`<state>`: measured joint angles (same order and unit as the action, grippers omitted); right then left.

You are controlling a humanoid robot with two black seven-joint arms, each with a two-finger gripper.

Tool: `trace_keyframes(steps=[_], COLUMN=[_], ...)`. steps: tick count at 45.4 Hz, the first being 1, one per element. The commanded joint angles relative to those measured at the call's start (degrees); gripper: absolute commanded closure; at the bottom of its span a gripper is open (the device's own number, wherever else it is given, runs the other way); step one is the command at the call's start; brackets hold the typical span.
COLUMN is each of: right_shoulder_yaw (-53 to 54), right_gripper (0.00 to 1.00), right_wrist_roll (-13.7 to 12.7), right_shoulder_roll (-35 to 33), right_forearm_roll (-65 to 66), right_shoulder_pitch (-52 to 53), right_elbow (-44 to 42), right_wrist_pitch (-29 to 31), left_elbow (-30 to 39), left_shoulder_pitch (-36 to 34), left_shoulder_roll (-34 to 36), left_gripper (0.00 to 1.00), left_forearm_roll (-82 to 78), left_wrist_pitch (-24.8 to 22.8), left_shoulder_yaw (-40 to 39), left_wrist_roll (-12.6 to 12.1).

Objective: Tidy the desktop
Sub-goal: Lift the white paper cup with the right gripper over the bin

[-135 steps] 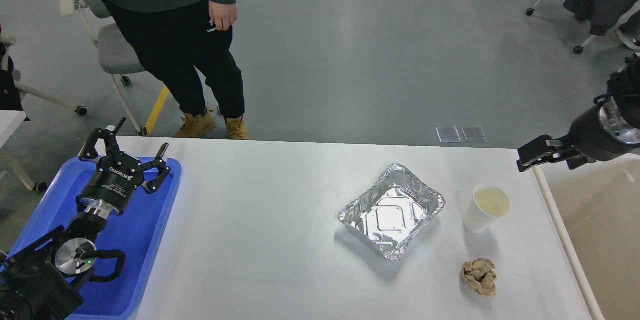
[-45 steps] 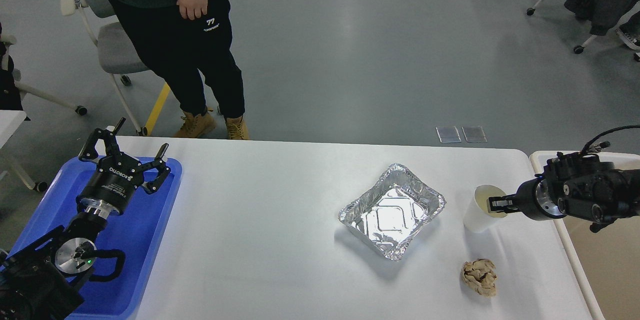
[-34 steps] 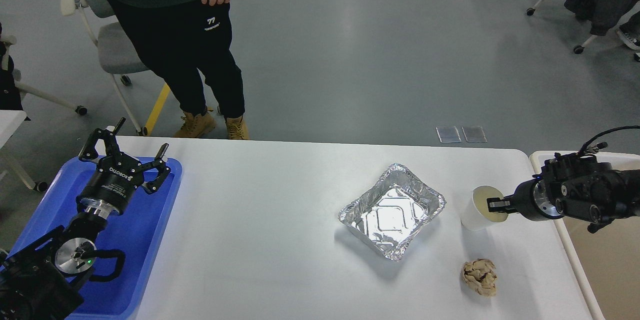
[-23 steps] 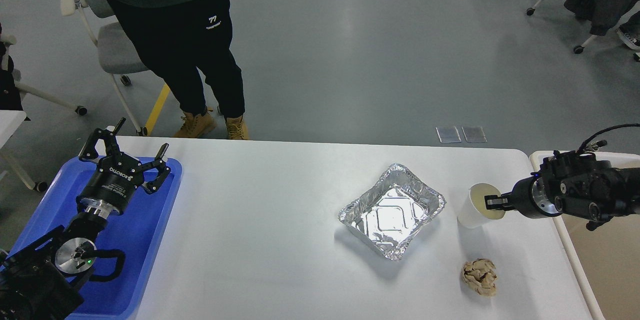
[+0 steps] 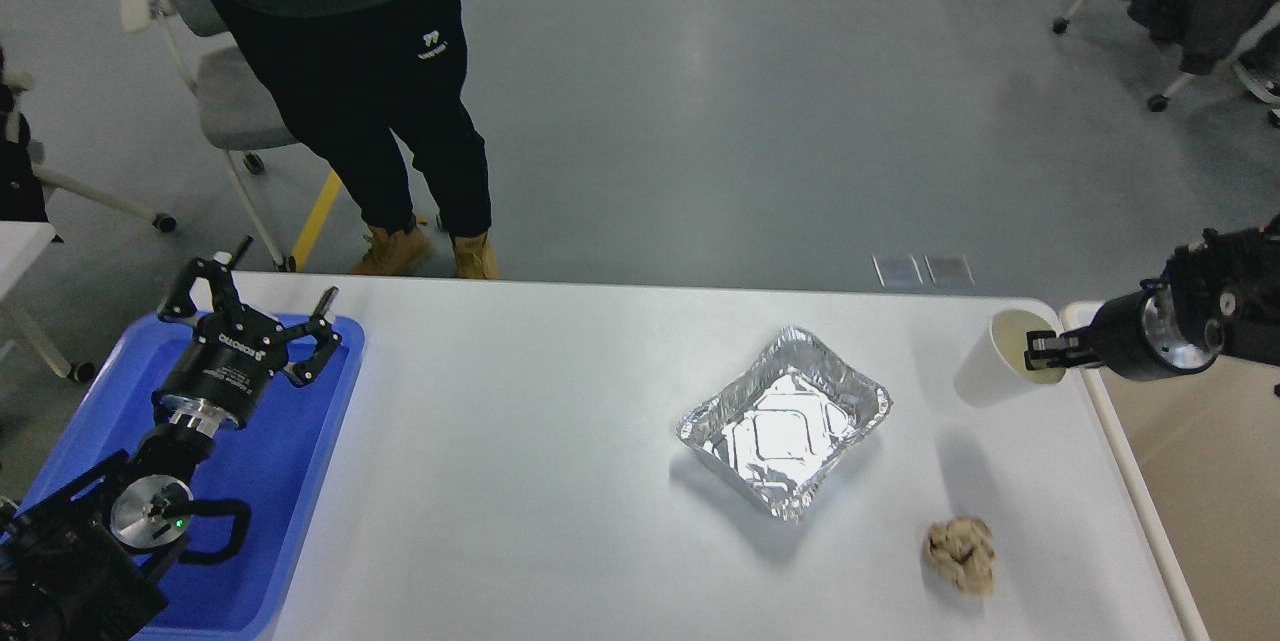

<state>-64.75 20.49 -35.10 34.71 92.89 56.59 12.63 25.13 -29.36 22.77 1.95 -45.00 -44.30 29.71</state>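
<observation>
The white desktop (image 5: 520, 481) carries a foil tray (image 5: 783, 419) at centre right and a crumpled brown paper ball (image 5: 960, 553) near the front right. My right gripper (image 5: 1035, 353) is shut on the rim of a white paper cup (image 5: 1000, 356) and holds it tilted, lifted above the desktop's right end. My left gripper (image 5: 255, 306) is open and empty, over the blue tray (image 5: 270, 521) at the left.
A beige rimmed bin (image 5: 1190, 481) stands just right of the desktop. A person (image 5: 350, 71) stands at the far left edge, beside a wheeled chair (image 5: 215, 101). Coats hang at the top right.
My right gripper closed on the cup's rim, then lifted it up and to the right, toward the bin. The left arm has not moved. The person shifted their hand.
</observation>
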Motion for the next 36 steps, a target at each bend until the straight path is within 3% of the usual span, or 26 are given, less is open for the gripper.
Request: trace_keyframes(steps=[1,23,36], right_shoulder_yaw=[-3.8,-2.48,-2.04], right_gripper=[1.0,1.0,1.0], right_wrist_roll=[0.43,0.08,-0.09], right_shoulder_roll=[-8.66,-13.06,-13.06], right_forearm_roll=[1.59,3.96,4.14], right_shoulder_pitch=[18.63,38.41,40.61], right_elbow=[8.1,7.92,7.83], right_wrist_pitch=[9.77,30.08,32.19], left_elbow=[0.0,0.0,0.0], left_shoulder_pitch=[0.01,0.01,0.01], left_shoulder_roll=[-0.01,-0.01,-0.01], left_gripper=[0.01,0.01,0.01], left_forearm_roll=[-0.01,-0.01,-0.01], left_wrist_pitch=[0.0,0.0,0.0], left_shoulder_yaw=[0.0,0.0,0.0], left_wrist_roll=[0.0,0.0,0.0])
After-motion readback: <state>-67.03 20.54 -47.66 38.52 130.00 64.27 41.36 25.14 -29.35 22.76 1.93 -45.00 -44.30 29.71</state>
